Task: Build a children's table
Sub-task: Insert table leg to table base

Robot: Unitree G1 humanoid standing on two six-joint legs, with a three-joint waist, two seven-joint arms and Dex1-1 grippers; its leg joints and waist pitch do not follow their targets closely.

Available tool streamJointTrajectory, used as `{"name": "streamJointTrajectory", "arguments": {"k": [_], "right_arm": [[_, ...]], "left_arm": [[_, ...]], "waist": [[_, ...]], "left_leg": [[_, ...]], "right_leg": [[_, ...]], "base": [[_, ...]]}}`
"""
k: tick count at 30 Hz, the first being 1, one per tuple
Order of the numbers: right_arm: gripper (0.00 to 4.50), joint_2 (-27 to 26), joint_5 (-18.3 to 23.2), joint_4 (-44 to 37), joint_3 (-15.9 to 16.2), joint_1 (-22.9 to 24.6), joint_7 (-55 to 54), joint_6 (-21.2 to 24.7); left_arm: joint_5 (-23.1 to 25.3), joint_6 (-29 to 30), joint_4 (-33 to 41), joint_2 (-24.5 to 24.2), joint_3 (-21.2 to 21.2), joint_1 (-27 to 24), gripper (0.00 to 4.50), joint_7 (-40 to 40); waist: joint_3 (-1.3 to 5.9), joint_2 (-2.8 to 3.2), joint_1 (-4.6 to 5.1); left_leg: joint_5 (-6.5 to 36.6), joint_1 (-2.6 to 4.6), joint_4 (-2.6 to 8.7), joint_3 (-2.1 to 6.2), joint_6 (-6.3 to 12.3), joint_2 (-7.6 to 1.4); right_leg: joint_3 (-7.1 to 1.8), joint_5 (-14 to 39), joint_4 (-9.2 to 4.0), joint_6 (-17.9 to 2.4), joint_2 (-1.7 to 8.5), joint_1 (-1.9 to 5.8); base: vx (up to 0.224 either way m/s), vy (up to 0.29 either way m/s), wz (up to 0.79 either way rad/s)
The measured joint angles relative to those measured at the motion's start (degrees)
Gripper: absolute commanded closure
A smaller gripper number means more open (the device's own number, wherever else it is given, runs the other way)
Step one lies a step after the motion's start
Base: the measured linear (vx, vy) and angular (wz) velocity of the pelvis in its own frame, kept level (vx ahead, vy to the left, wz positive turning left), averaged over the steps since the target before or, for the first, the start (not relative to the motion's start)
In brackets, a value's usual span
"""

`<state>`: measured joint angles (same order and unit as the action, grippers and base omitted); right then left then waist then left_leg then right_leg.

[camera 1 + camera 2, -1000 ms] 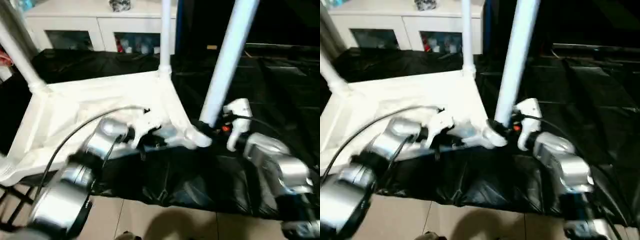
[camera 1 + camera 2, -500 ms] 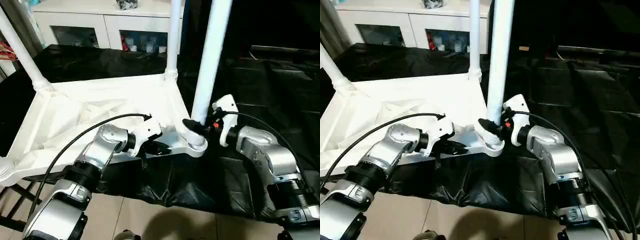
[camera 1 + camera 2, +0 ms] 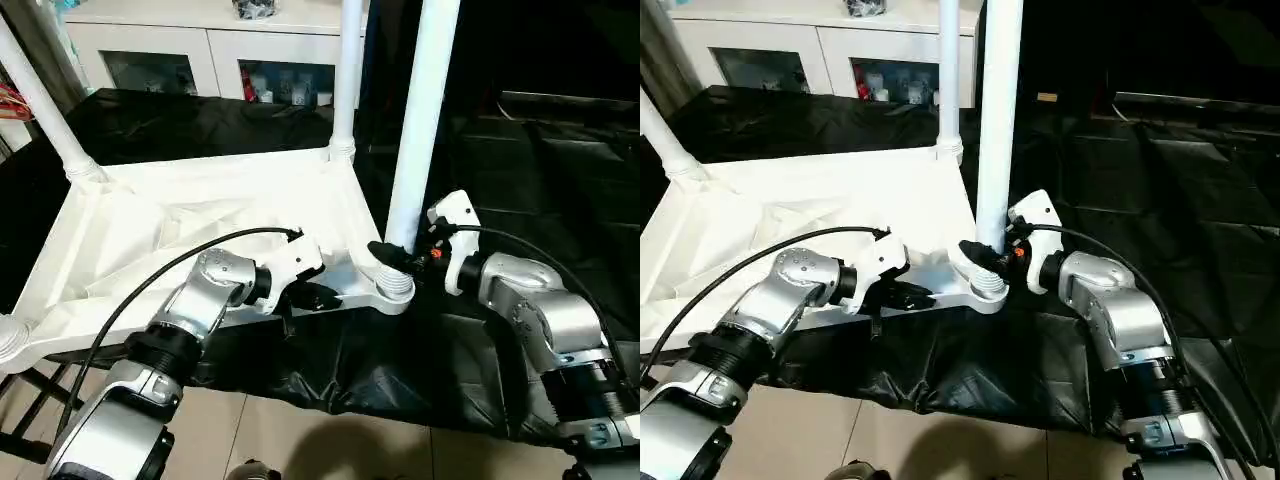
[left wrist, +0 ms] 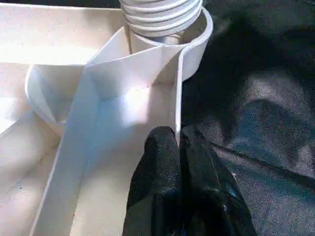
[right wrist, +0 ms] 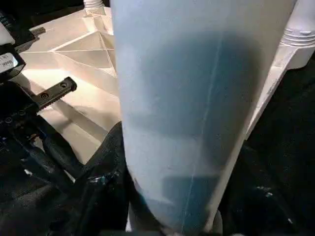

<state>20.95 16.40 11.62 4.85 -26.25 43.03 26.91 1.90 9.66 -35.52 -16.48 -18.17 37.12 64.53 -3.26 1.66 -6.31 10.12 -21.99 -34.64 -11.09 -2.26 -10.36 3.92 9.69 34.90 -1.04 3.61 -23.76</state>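
Children's table (image 3: 200,215) lies upside down on the black-sheeted folding table (image 3: 560,170), ribbed underside up, toward the left, with legs rising from its corner sockets. I see my left gripper (image 4: 179,147) pinched tight on the thin near rim wall, just left of the near-right socket (image 3: 392,290). My right gripper (image 3: 985,258) clasps the base of the near-right leg (image 3: 422,110) standing upright in that socket. A white cabinet (image 3: 215,45) sits at the far side.
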Motion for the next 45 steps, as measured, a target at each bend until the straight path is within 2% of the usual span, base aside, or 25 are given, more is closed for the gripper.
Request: {"name": "streamJointTrajectory", "arguments": {"k": [10,21,25,28,40,45], "right_arm": [[2.61,0.5,0.1,-1.9,0.1,1.6,0.5,1.8],[2.61,-0.2,0.2,-1.1,-0.4,1.6,-0.1,1.4],[2.61,-1.3,1.5,-0.7,-2.3,2.4,-0.7,1.4],[2.61,-3.7,4.6,0.3,-6.6,4.6,-2.5,0.5],[2.61,-7.0,7.3,0.9,-10.2,9.5,-3.7,-5.9],[2.61,-7.5,7.7,0.5,-10.5,11.4,-3.9,-8.2]], "left_arm": [[-0.1,0.3,0.6,0.0,0.1,-0.3,4.50,0.1],[-0.2,0.5,0.6,0.0,0.1,-0.3,4.50,0.1],[-0.2,0.5,0.6,0.0,0.1,-0.3,4.50,0.0],[-0.2,0.6,0.6,0.3,0.2,-0.3,4.50,-0.4],[-0.1,0.6,-0.1,1.1,0.2,-0.2,4.50,-1.2],[-0.1,0.5,-0.4,1.2,0.2,-0.1,4.50,-1.3]], "waist": [[-0.01,-0.02,-0.02],[-0.01,-0.02,0.02],[-0.01,-0.01,-0.01],[0.00,0.01,-0.05],[0.08,0.14,-0.10],[0.11,0.19,-0.08]], "left_leg": [[0.0,-0.01,0.00,-0.01,0.00,0.01],[0.0,0.00,0.00,-0.01,0.00,0.01],[0.0,0.00,0.00,-0.01,0.00,0.01],[0.0,0.00,0.00,-0.01,0.00,0.02],[0.0,0.08,0.01,0.00,0.00,0.03],[0.0,0.11,0.01,0.01,0.00,0.03]], "right_leg": [[-0.02,0.0,0.00,0.0,0.00,-0.01],[-0.02,0.0,0.00,0.0,0.00,0.00],[-0.02,0.0,0.00,0.0,0.00,0.00],[-0.03,0.0,-0.01,0.0,0.01,-0.01],[-0.01,0.0,-0.03,0.0,0.02,0.07],[-0.01,0.0,-0.05,0.0,0.02,0.12]], "base": [[0.000,0.000,0.00],[0.000,0.000,0.00],[0.000,0.000,0.00],[0.000,0.000,0.00],[0.000,0.000,0.00],[0.000,0.000,0.00]]}}
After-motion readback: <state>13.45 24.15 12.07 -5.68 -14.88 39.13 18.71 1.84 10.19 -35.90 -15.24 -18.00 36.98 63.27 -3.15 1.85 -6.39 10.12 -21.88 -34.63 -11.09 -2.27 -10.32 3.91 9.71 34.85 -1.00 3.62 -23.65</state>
